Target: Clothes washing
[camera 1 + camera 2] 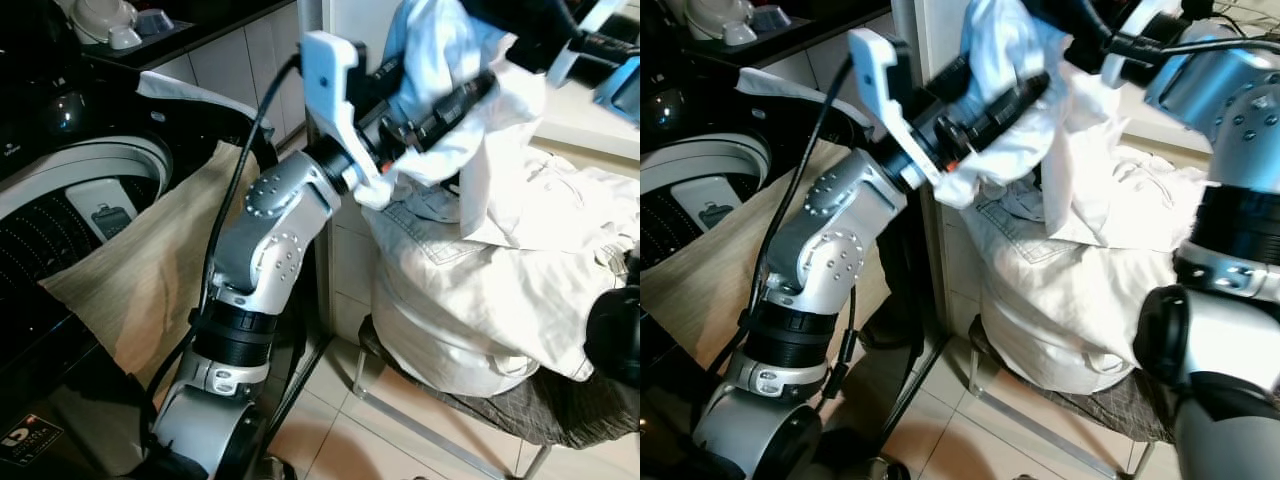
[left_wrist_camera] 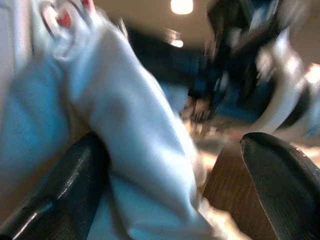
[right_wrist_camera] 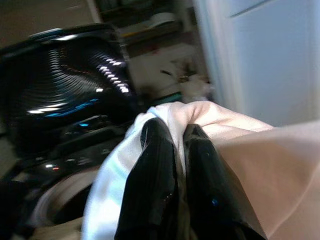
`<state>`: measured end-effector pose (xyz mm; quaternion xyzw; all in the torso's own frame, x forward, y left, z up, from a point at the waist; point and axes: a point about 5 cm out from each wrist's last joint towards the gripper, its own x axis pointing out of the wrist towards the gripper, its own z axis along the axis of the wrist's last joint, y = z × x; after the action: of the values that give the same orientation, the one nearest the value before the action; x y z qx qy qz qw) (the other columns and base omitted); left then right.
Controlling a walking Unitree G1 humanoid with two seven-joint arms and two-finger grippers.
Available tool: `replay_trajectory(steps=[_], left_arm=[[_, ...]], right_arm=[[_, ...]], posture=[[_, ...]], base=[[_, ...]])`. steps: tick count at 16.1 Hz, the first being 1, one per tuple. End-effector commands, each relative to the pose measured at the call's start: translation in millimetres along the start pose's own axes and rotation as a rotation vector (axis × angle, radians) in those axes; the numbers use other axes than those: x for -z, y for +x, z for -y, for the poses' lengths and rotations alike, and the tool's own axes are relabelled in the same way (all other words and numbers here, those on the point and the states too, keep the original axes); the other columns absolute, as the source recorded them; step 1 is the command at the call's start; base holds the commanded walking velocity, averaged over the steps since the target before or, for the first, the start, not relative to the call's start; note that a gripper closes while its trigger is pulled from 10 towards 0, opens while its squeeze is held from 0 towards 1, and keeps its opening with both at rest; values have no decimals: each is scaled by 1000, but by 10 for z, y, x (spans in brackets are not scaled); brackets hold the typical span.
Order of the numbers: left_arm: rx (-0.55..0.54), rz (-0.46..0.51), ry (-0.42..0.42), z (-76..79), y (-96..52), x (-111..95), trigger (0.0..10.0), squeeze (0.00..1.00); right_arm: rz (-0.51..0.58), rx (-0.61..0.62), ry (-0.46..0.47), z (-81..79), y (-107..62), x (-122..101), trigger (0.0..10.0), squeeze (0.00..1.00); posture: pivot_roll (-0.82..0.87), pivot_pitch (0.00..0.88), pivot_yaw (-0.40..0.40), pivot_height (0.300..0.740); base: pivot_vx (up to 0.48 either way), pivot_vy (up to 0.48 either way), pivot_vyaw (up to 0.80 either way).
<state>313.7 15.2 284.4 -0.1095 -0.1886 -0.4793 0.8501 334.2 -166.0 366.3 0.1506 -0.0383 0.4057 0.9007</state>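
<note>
Now, your washer [image 1: 70, 200] sits at the left of the frame with a beige cloth [image 1: 150, 270] draped over its rim, while the pile of pale laundry [image 1: 500, 300] sits at the right on a chair. Between them, at the upper middle, a white garment [image 1: 440, 60] hangs, its length running downward. Your right gripper [image 3: 172, 175] is pinched tight on its fold, your left gripper [image 2: 175, 190] stands spread with the cloth between its fingers, so the drum lies leftward, nearer the left arm.
</note>
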Motion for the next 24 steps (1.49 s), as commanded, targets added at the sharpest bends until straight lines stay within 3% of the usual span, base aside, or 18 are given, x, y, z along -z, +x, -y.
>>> replay_trajectory(steps=[1,2,3,4,5,6,7,10,24], left_arm=[[-9,-47,41,-3,-4,57,10000,1000],[-33,-63,56,-30,-6,73,10000,675],[-44,-63,67,-53,-7,67,10000,0],[-64,-49,59,-91,-15,42,8627,0],[-87,-40,46,-126,-19,24,2353,0],[-101,-38,39,-145,-21,21,2353,0],[-131,-32,48,-188,-28,10,0,0],[-190,-11,42,-261,-37,-23,0,0],[-166,25,0,-260,-28,-48,0,0]], right_arm=[[19,-41,-9,-106,3,-53,0,0],[20,-52,-5,-136,8,-52,0,0],[21,-60,-2,-158,11,-51,0,0],[21,-66,0,-173,9,-50,0,0],[22,-68,1,-180,7,-50,0,0],[23,-69,1,-183,7,-50,0,0],[25,-66,6,-200,-2,-44,0,0],[20,-73,9,-219,-9,-35,0,0],[2,-62,4,-246,-2,21,0,0]], posture=[[-129,0,70,740],[-129,0,70,740],[-131,0,72,740],[-131,0,74,740],[-131,0,75,740],[-131,0,76,740],[-131,0,76,740],[-131,0,76,740],[-134,0,86,740]], base=[[0,0,0],[0,0,0],[0,0,0],[0,0,0],[0,0,0],[0,0,0],[0,0,0],[0,0,0],[0,0,0]])
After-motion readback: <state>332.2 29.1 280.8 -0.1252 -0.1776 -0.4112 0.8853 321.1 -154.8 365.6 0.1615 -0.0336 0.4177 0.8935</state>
